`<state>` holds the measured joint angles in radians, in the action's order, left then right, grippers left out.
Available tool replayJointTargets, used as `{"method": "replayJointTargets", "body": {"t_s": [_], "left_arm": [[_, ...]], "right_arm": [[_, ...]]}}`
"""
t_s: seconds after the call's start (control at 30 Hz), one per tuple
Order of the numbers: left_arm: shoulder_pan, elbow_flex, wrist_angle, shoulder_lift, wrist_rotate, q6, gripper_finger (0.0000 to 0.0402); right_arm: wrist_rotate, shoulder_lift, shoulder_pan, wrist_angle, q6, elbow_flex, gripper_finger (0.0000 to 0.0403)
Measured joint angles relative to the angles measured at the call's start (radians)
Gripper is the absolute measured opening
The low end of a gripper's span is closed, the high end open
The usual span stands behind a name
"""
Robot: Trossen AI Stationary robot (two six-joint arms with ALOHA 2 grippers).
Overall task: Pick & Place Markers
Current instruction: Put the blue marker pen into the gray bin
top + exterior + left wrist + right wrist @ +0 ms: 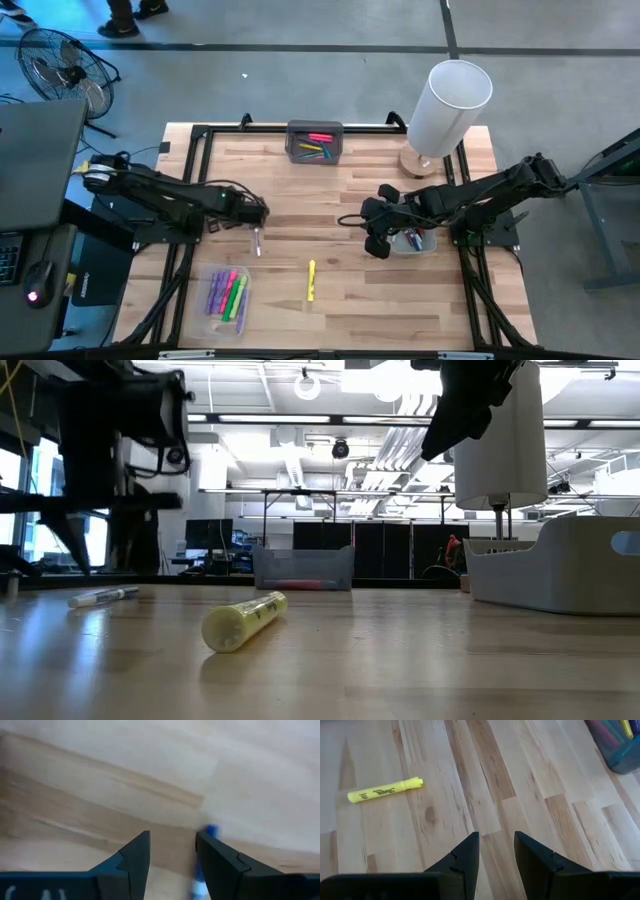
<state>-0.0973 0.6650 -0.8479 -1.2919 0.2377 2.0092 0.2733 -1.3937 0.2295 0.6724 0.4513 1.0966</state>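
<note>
Yellow marker (pixel 243 621) lies loose mid-table, its long axis running front to back. Clear tray (pixel 227 296) holds purple, green, pink markers. Left gripper (pixel 258 213) and right gripper (pixel 372 232) hover released, empty.

Both arms (pixel 170 195) matte black, jointed, thin black cables alongside. Fingers (pixel 462 857) dark, wedge-shaped, with stepped inner edges.

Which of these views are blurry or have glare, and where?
Left wrist view: soft throughout; the blue-capped marker beside the left gripper is smeared. Low view: the yellow highlighter up close is out of focus, and ceiling lights glare behind. Right wrist view: sharp; the highlighter's print is legible. High view: evenly lit.
</note>
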Motion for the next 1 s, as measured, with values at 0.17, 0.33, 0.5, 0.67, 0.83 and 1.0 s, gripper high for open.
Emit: {"method": "replayJointTargets", "body": {"t_s": [0.17,0.33,0.5,0.67,0.83,1.0], "left_arm": [[-0.001,0.001,0.101,-0.082,-0.048,-0.051,0.0156],[-0.001,0.003,0.227,-0.154,-0.048,-0.08,0.0156],[-0.001,0.003,0.229,-0.163,-0.053,-0.082,0.0156],[-0.002,0.005,0.238,-0.13,-0.019,-0.162,0.0156],[-0.01,0.099,0.311,-0.126,0.014,-0.545,0.0156],[-0.078,0.269,0.312,-0.201,-0.015,-0.887,0.0156]], "right_arm": [[0.001,0.0,0.0,0.0,-0.007,0.0,0.0112],[0.004,0.0,0.0,0.0,-0.006,0.0,0.0112],[-0.012,0.0,0.0,0.006,0.001,0.0,0.0112],[-0.016,0.0,0.0,0.01,0.013,0.0,0.0112],[-0.016,0.0,0.0,0.011,0.016,0.0,0.0112],[-0.016,0.0,0.0,0.008,0.021,0.0,0.0112]]}}
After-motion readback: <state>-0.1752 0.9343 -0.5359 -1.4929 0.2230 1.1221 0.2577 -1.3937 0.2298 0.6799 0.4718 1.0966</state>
